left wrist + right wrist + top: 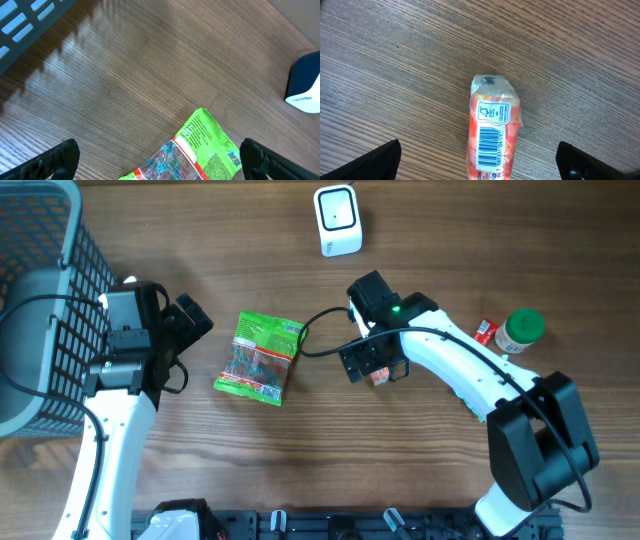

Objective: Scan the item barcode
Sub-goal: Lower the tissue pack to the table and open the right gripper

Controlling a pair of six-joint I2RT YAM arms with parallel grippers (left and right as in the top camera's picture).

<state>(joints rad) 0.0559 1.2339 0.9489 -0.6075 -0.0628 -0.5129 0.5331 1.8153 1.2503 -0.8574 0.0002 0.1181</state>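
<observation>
Right claw [480,165] stands wide apart, one dark fingertip [370,162] at each lower corner of the wrist view; it grips nothing. Between the fingers, touching neither, an orange packet [492,135] lies flat on the wooden table [395,60]; its barcode [489,147] faces up, a small white label above it. From overhead the same claw [372,365] hangs directly over the packet [380,377], near the middle of the table, and hides most of it.

Left claw [162,162] is also wide apart and holds nothing; below it lies a green bag [195,155] with a clear window and red strip. Overhead, this claw [190,345] sits just left of the bag [260,358]; the bag is left of the packet, apart from it.

A white scanner [337,220] stands at the far edge, well away from both items; the left wrist view catches it [305,85] at the right edge. A grey basket [40,310] fills the far left corner. A green-lidded jar [520,330] stands at the right, a small red item [486,331] just beside it.
</observation>
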